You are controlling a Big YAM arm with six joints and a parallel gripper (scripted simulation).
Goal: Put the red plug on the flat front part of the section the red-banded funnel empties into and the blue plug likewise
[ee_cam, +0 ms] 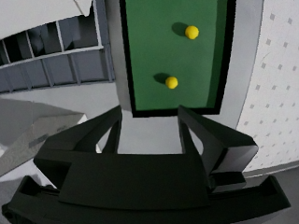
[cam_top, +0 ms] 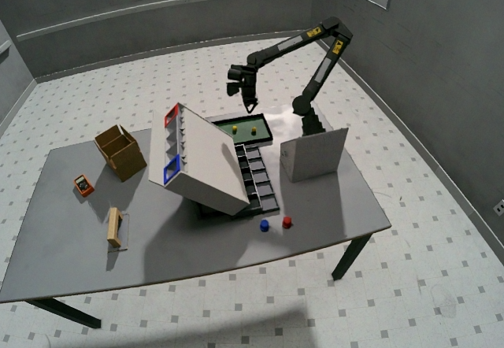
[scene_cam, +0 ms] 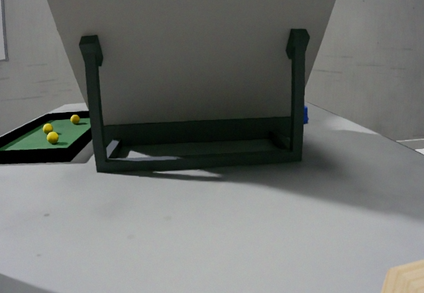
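My gripper [cam_top: 250,107] hangs open and empty above the near end of the green marble tray [cam_top: 243,128]; in the wrist view its fingers frame the tray's edge. Three yellow marbles lie in the tray [ee_cam: 192,32] [ee_cam: 172,82]; they also show in the exterior view [scene_cam: 52,137]. The red-banded funnel [cam_top: 171,115] and the blue-banded funnel [cam_top: 171,168] sit at the two ends of the white sloped cover [cam_top: 203,161]. The row of dark sections [cam_top: 258,177] lies at the cover's foot. The blue plug [cam_top: 264,224] and the red plug [cam_top: 287,222] stand on the table in front of the sections.
A grey upright board [cam_top: 313,153] stands right of the sections. An open cardboard box [cam_top: 120,151], an orange meter [cam_top: 83,185] and a wooden block [cam_top: 114,227] lie on the table's left side. The cover's dark frame [scene_cam: 195,139] fills the exterior view.
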